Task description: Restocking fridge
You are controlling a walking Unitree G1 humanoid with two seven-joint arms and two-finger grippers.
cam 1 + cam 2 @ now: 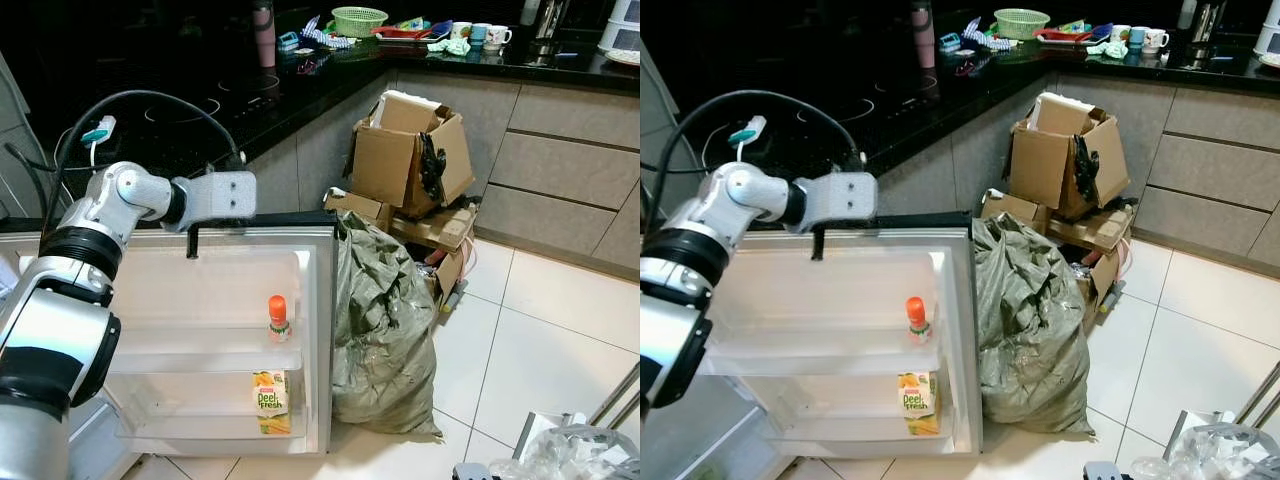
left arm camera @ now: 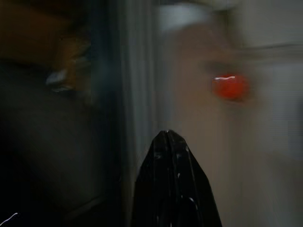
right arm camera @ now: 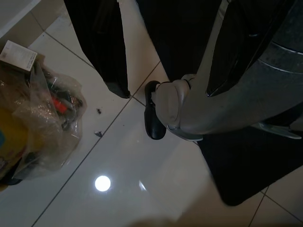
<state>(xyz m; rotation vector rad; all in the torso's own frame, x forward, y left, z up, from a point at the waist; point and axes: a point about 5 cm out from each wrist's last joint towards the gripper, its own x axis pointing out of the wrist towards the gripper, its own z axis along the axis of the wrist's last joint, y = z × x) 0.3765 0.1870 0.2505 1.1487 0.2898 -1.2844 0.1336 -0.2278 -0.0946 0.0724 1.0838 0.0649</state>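
— Left gripper [image 1: 191, 243]? 
— At the top edge of the open fridge door [image 1: 318, 330], fingers pressed together.
— Stock? 
— Orange-capped bottle [image 1: 278, 318] on the middle shelf, juice carton [image 1: 271, 402] below. 
— Right gripper [image 3: 152, 109]? 
— Low over floor tiles, finger state unclear.

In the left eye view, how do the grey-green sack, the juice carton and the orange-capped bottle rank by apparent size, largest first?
1. grey-green sack, by far the largest.
2. juice carton.
3. orange-capped bottle, a little smaller than the carton.
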